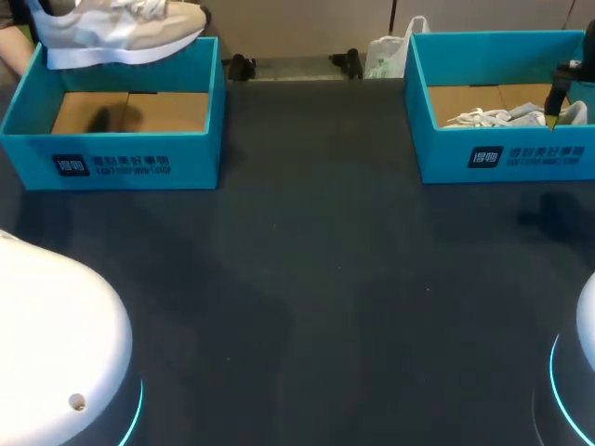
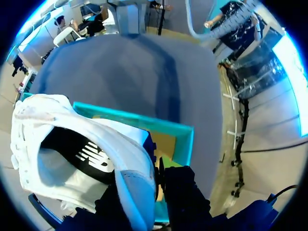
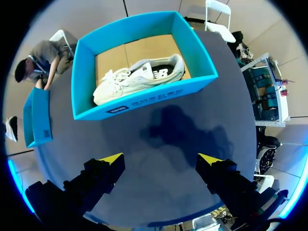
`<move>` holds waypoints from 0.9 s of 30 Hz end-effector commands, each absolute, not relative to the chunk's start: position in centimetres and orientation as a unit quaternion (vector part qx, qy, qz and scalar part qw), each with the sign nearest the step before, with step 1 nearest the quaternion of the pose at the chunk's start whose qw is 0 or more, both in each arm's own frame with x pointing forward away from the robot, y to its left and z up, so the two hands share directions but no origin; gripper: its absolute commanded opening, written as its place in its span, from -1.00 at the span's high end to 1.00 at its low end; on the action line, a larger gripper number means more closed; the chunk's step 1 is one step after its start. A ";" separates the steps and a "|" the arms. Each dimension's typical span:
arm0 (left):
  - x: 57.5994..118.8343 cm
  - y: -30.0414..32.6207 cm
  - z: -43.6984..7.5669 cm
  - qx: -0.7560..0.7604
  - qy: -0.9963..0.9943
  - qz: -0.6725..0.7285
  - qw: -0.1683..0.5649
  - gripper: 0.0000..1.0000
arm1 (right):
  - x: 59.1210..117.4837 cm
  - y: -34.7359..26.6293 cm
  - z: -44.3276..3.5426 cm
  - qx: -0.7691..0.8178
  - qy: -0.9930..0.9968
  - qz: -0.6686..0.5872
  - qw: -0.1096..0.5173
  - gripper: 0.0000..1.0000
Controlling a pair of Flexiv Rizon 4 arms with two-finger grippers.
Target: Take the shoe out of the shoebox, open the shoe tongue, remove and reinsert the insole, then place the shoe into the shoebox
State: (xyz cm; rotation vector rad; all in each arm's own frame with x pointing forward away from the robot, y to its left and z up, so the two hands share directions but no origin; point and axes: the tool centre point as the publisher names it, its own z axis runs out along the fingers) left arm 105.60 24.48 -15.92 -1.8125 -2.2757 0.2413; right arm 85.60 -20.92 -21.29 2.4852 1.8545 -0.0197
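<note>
Shoe hangs over the left shoebox, pinched by the left gripper. The right gripper gapes open above the table.

You see two teal shoeboxes along the far edge of the dark table. The left shoebox stands at the far left corner. A white shoe hangs above its far wall, sole down. The right shoebox, at the far right corner, holds a second shoe. Your right gripper hangs over the table in front of that box.
</note>
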 end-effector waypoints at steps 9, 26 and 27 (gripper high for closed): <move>97.4 21.6 -13.7 -0.612 -0.783 -0.110 -0.033 1.00 | 85.5 -20.9 -21.3 0.802 0.598 -0.006 0.021 -1.00; 88.0 15.9 -14.7 -0.609 -0.772 -0.174 -0.052 1.00 | 85.5 -20.9 -21.3 0.802 0.598 -0.006 0.021 -1.00; 87.2 15.5 -14.8 -0.613 -0.770 -0.171 -0.048 1.00 | 85.5 -20.9 -21.3 0.802 0.598 -0.006 0.021 -1.00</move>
